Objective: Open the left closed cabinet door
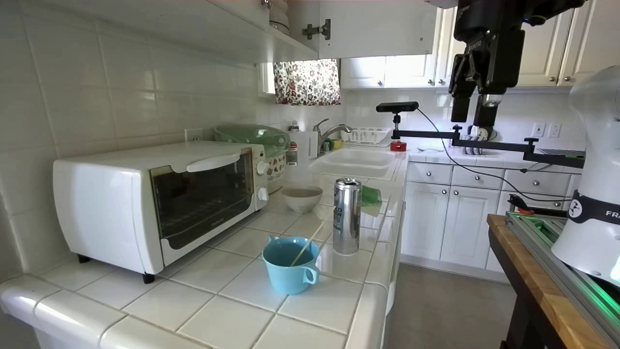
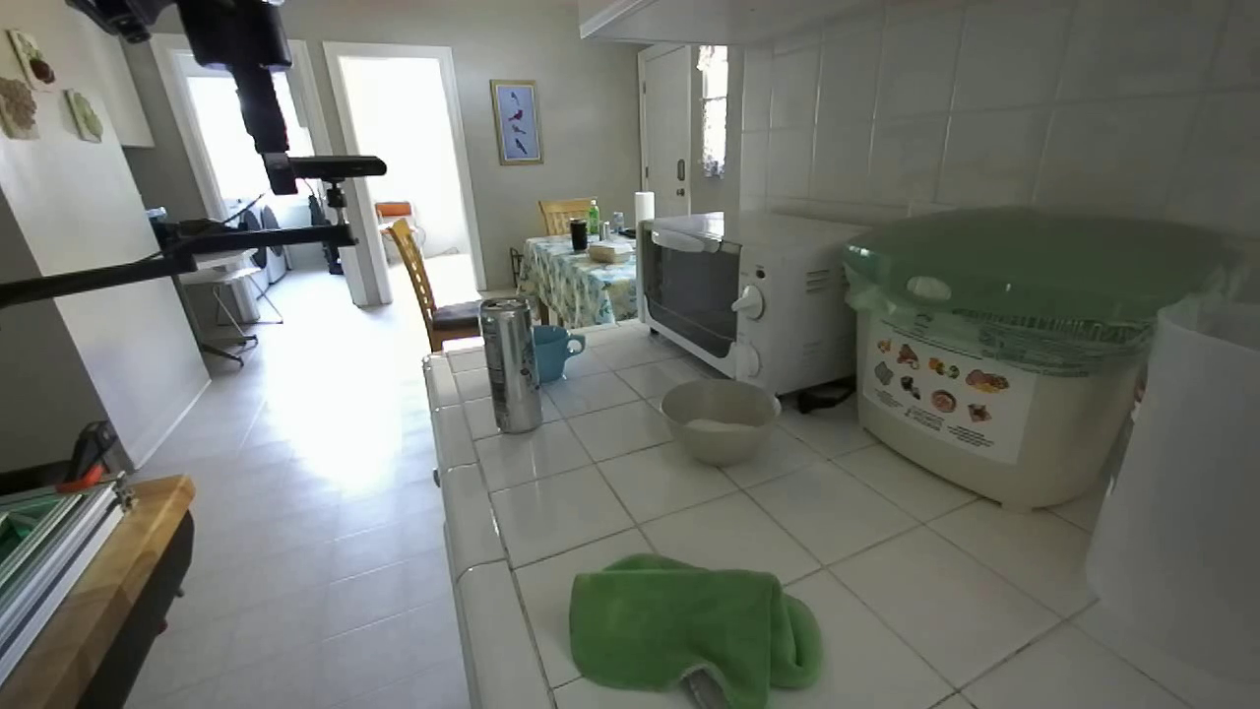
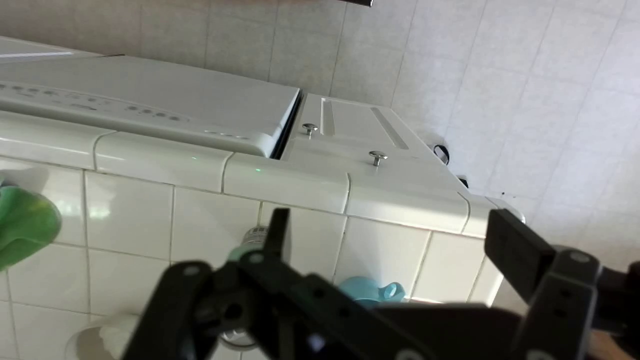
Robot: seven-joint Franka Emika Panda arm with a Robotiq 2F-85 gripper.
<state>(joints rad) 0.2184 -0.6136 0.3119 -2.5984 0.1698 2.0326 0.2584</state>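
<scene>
Task's thing, by my judgement: overhead cabinet door [image 1: 248,9], shut, left of a swung-open door [image 1: 378,29] in an exterior view; metal knob [image 1: 266,3] near its edge. Gripper [image 3: 392,225] hangs higher than the tiled countertop [image 1: 227,315], fingers [image 3: 277,232] spread, holding nothing; the gap would suit pinching that knob. Toaster oven [image 1: 157,203] stands back toward the wall [image 1: 68,87], probably to spare work surface. Tiles glazed, square; can [image 1: 347,218] shiny, cylindrical; blue cup [image 1: 286,278] smooth, thin stick [image 1: 306,246] leaning on its rim; green cloth [image 2: 679,625] plush, bunched.
</scene>
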